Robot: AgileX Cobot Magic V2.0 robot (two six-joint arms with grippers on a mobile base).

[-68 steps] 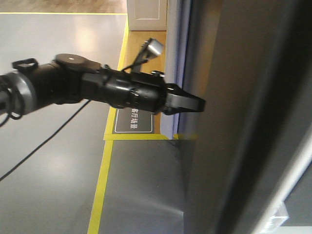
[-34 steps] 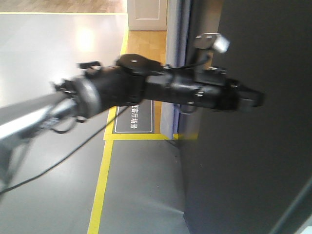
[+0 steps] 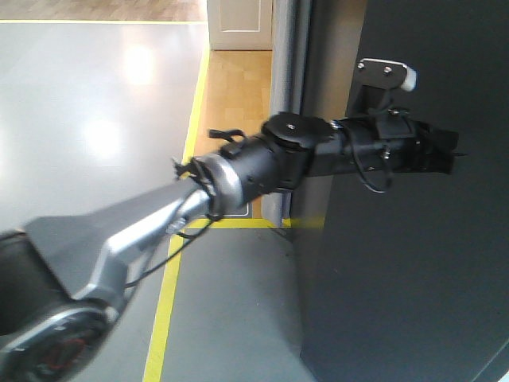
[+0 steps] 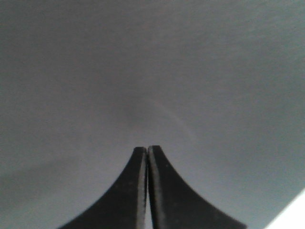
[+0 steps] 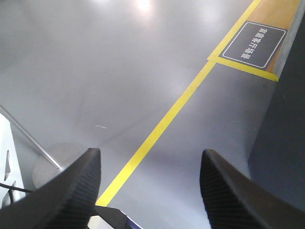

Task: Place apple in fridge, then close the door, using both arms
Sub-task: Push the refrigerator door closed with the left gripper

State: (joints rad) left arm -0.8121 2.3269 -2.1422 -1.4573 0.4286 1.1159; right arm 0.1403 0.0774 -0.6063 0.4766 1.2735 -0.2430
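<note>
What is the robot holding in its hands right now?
Nothing. The left hand is shut and empty, its tip pointing at the dark door. The right hand is open and empty above the floor.

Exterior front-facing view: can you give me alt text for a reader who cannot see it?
The left arm reaches from lower left, its shut left gripper at the flat dark grey door that fills the right side. Behind lies glossy grey floor with a yellow tape line.
</note>
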